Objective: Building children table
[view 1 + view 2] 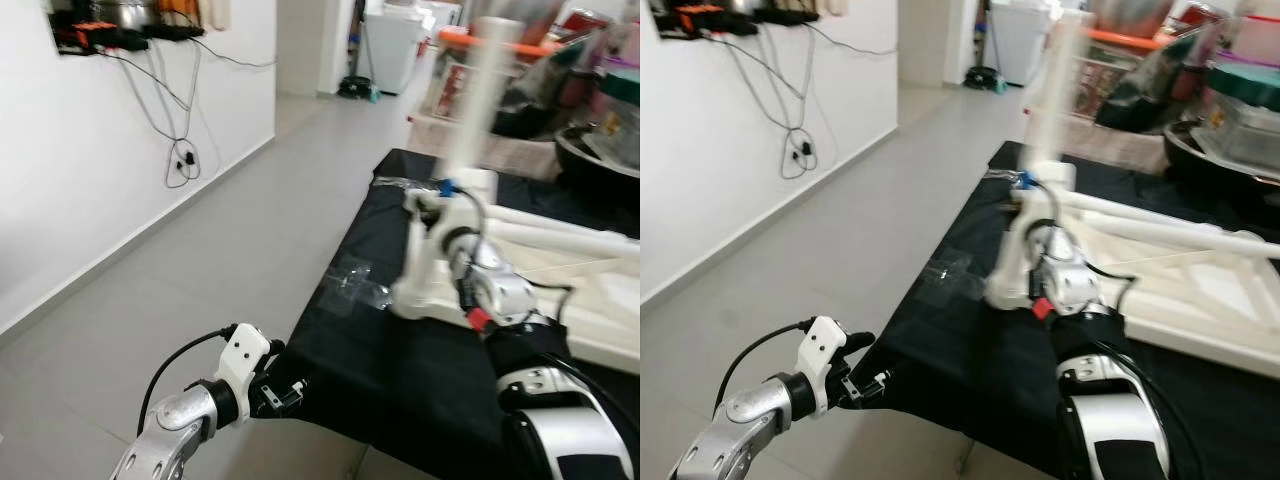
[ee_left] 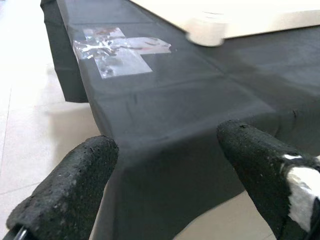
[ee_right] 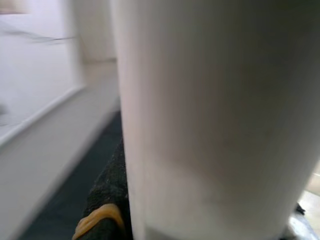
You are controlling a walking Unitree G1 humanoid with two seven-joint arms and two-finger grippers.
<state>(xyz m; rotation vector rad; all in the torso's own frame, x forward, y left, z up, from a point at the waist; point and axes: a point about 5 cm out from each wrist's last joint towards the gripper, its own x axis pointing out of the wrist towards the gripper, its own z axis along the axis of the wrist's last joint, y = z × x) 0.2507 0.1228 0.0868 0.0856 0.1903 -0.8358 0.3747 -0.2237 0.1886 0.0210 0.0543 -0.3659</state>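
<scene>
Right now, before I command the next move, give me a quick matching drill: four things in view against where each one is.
Things:
1. left gripper
2. right gripper
3. clear sticky tape
4. white table frame

Places:
A. lying flat across the black cloth
B. at the near corner of the cloth, fingers apart
C. on the cloth near its left edge
D. up against the upright white leg

Pairs: 1-B, 2-D, 3-C, 4-A

Head pair downward — wrists close-up
</scene>
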